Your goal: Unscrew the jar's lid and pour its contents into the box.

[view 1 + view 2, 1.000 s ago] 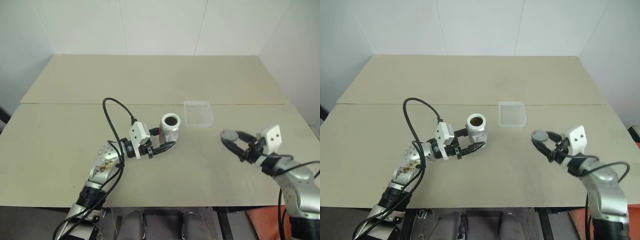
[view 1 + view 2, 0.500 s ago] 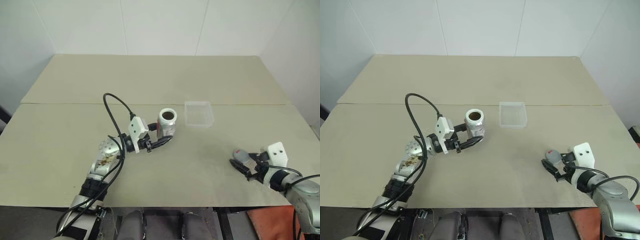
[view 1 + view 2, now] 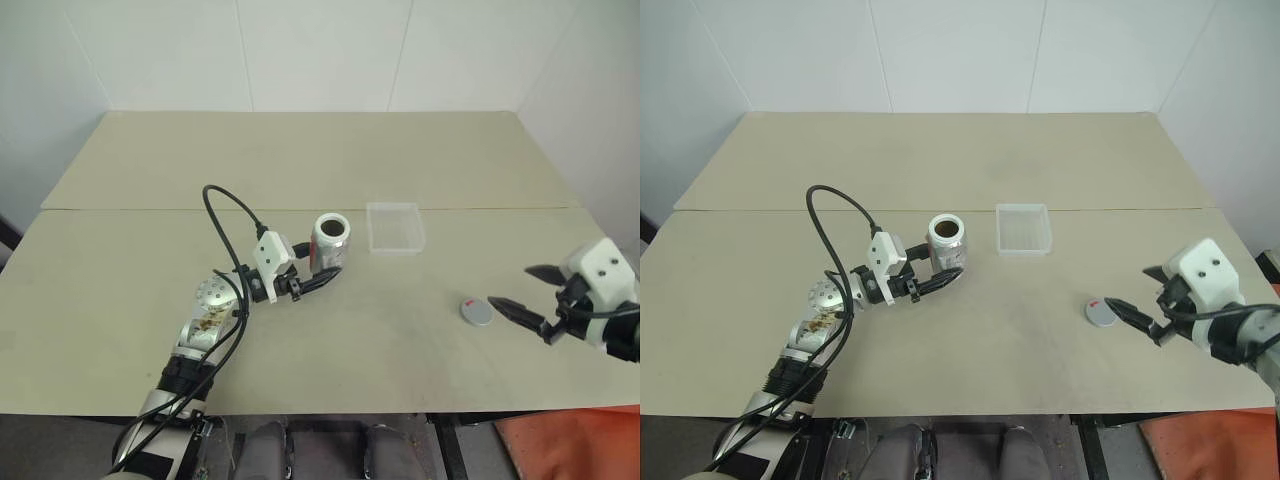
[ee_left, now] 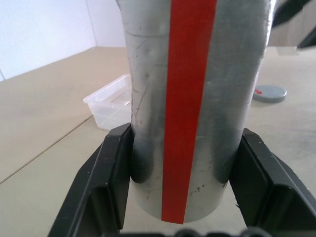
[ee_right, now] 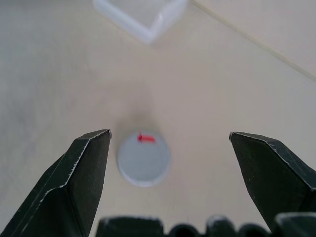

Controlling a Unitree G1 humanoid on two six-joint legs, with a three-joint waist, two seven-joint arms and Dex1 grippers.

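Right wrist view shows the right gripper [image 5: 165, 163] with its black fingers spread wide and holding nothing, the lid [image 5: 143, 158] lying flat on the table [image 3: 130, 300] between and beyond them; it looks to have been parked there, clear of the pouring path, so the arm is free. It is a small grey disc with a tiny red mark near its edge. From the head cameras that gripper [image 3: 528, 287] hangs just beside the lid [image 3: 477, 311], near the table's right edge and apart from it. Further in, toward the middle, the left gripper [image 3: 318, 272] is clamped tight around the lower body of the jar [image 3: 330, 243], holding it upright with the open mouth up, a sensible hold for keeping the contents inside until tipping; the interior shows only dark, so the contents cannot be made out. The jar is a slim silvery cylinder, scuffed, with a red stripe down its side. Just beyond it, to its right, sits the box [image 3: 396, 227], a shallow clear plastic tray, near the seam across the table and not touching the jar, close enough that a tilt toward it should reach.
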